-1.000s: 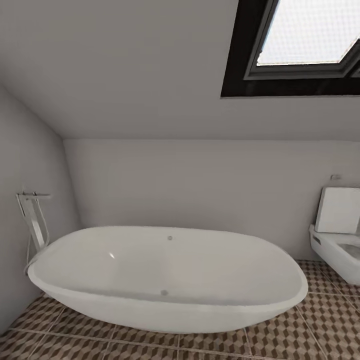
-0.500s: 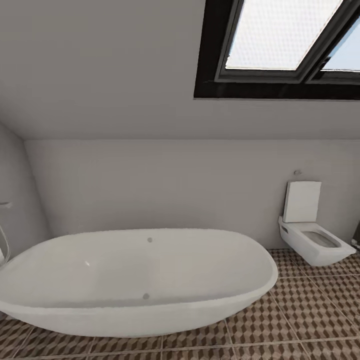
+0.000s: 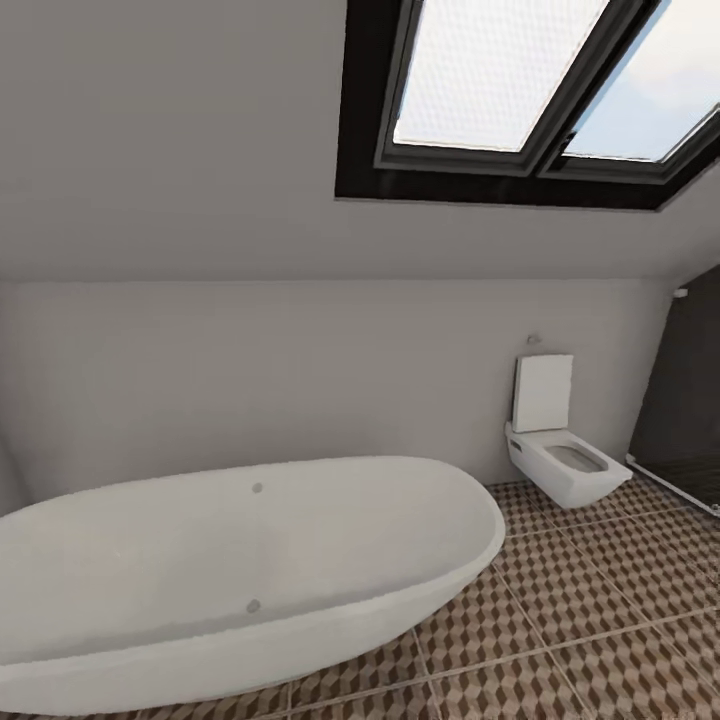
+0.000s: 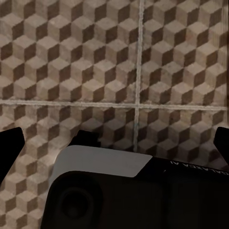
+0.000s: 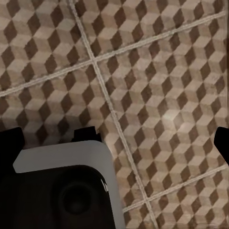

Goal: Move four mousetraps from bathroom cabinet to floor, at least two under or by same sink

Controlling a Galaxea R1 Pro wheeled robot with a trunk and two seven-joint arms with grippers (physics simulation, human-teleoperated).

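The mousetraps, the cabinet and the bathroom sink are out of view. The bathroom floor (image 3: 600, 600), tiled in a brown, beige and white cube pattern, runs to the right of the bathtub. In the left wrist view my left gripper (image 4: 114, 143) hangs open over the floor tiles (image 4: 95, 57), its dark fingertips (image 4: 9, 148) far apart with nothing between them. In the right wrist view my right gripper (image 5: 114, 140) is open too, above bare floor tiles (image 5: 157, 71) crossed by grout lines.
A rounded white bathtub (image 3: 230, 560) fills the lower left. A white wall-hung toilet (image 3: 560, 450) stands at the back right, with a dark panel (image 3: 690, 390) at the right edge. A black-framed skylight (image 3: 520, 90) sits in the sloped ceiling.
The head camera has swung to the right: the bathtub and toilet have slid left in the picture, the tub's standing tap has left it, and the dark panel has come in.
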